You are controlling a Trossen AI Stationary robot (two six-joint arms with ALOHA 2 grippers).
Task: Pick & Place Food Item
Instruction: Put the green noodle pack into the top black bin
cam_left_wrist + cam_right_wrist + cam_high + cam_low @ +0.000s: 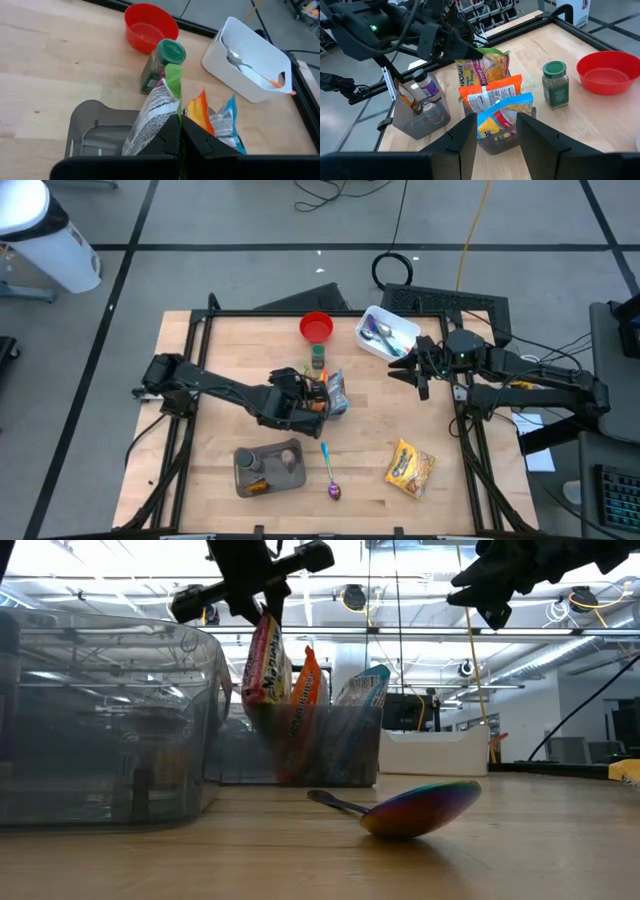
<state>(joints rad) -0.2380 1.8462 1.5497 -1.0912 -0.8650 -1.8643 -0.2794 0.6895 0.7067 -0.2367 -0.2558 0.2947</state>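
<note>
Green-topped snack bag (159,102) upright in the grey bin (495,142) mid-table, top edge pinched between the closed jaws of the left gripper (180,131). Orange bag (490,90) and blue bag (505,112) standing in the same bin beside it. Spice jar (318,357) and red bowl (316,327) just behind. Right gripper (410,368) hanging above the table near the white tray (388,334), jaws apart, holding nothing. Yellow bag (411,467) flat, well apart toward the front right.

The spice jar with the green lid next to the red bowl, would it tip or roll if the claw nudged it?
The spice jar stands upright, tall and narrow, so a high nudge would probably tip it. It looks round, so once down it would likely roll, maybe toward the red bowl.
</note>
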